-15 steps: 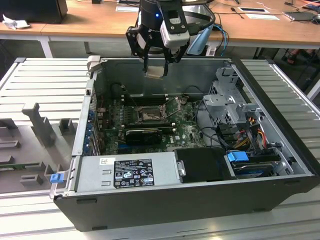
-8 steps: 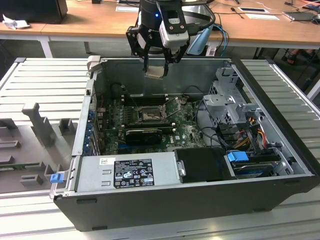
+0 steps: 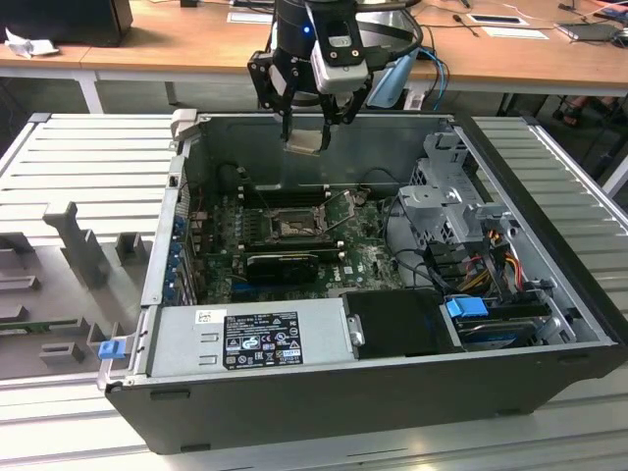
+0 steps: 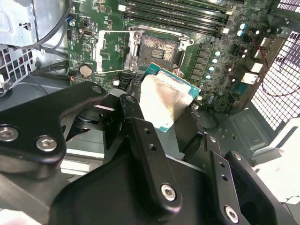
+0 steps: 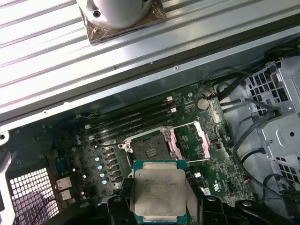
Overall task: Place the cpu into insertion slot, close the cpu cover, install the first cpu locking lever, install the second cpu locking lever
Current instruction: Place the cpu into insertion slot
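Observation:
My gripper (image 3: 308,132) hangs above the rear of the open computer case, shut on the cpu (image 3: 306,143). In both wrist views the cpu (image 4: 166,96) (image 5: 159,190) shows its grey metal top and green edge, clamped between the black fingers (image 4: 129,110). Below it on the green board lies the insertion slot (image 3: 291,228) (image 4: 158,48) (image 5: 150,147), open and bare. The cpu cover (image 5: 174,143) (image 4: 100,51) is flipped up beside the slot. Thin locking levers (image 5: 187,124) stand released around it. The cpu is well above the slot, not touching it.
Long black memory slots (image 5: 131,119) run beside the socket. A black graphics card (image 3: 283,260), a power supply (image 3: 255,339) and a drive cage (image 3: 442,196) with cables crowd the case. A grey fixture tray (image 3: 69,245) lies at the exterior view's left.

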`<state>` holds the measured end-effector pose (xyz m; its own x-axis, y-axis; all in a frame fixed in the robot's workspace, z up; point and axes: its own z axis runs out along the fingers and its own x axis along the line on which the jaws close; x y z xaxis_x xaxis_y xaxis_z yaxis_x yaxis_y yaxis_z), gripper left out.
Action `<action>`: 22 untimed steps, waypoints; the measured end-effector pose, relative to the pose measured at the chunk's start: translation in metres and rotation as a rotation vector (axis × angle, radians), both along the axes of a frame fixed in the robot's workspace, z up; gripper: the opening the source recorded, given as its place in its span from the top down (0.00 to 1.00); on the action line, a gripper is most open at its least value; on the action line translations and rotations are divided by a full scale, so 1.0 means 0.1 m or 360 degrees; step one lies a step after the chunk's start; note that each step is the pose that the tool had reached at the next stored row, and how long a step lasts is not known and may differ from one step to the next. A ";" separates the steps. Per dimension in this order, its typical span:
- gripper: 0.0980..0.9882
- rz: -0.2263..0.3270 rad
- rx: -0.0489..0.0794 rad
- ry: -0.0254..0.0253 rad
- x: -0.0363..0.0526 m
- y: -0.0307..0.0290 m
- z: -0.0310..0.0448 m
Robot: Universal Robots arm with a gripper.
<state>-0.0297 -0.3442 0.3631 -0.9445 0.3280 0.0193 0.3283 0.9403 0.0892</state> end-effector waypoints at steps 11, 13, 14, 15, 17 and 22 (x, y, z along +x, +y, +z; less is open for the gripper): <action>0.52 -0.0145 -0.0001 0.00002 0.000 -0.002 -0.025; 0.52 -0.0145 -0.0001 0.00002 -0.001 -0.003 -0.034; 0.52 -0.0145 -0.0001 0.00003 -0.001 -0.004 -0.035; 0.52 -0.0146 -0.0001 0.00004 0.000 -0.004 -0.036; 0.52 -0.0149 -0.0001 0.00003 0.000 -0.004 -0.039; 0.52 -0.0185 -0.0001 0.00005 -0.001 -0.004 -0.044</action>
<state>-0.0298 -0.3446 0.3588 -0.9001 0.4352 0.0193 0.4351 0.8960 0.0884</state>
